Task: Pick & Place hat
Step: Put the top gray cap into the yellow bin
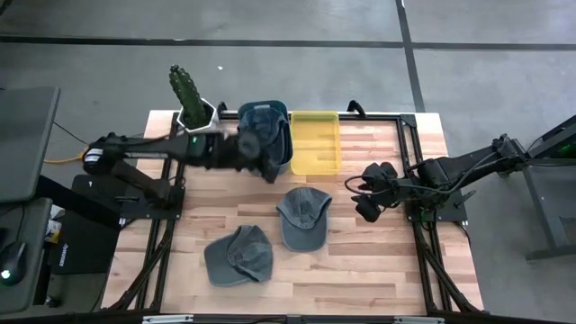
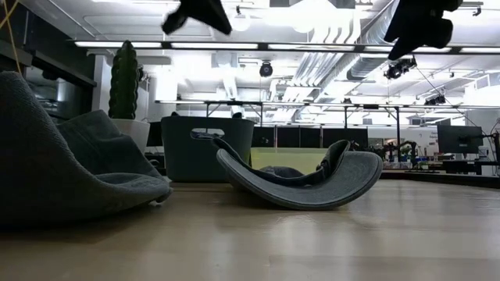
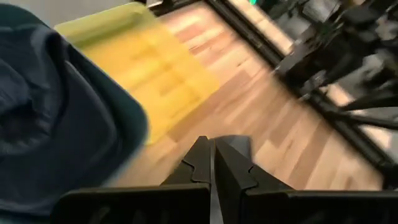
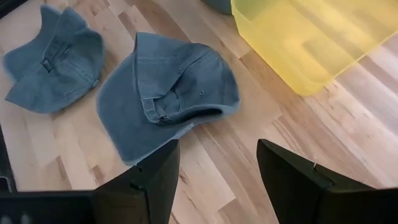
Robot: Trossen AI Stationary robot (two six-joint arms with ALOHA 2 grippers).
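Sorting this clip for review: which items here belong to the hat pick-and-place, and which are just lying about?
Job:
two grey hats on the table
dark bin holding a hat
left gripper, shut, beside the bin
right gripper, open

Lying about:
yellow tray
potted cactus

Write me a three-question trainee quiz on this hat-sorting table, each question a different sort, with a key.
1. True or false: the dark teal plastic bin already holds a dark blue cloth hat.
2. How many grey-blue denim caps lie loose on the wooden table?
3. Multiple choice: the right gripper shows its jaws
A. shut on a cap
B. open, above the table, near the closer grey-blue denim cap
C. inside the yellow translucent plastic tray

Key
1. True; the left gripper, jaws shut and empty, is beside that bin.
2. Two: the closer one and the farther grey-blue denim cap.
3. B
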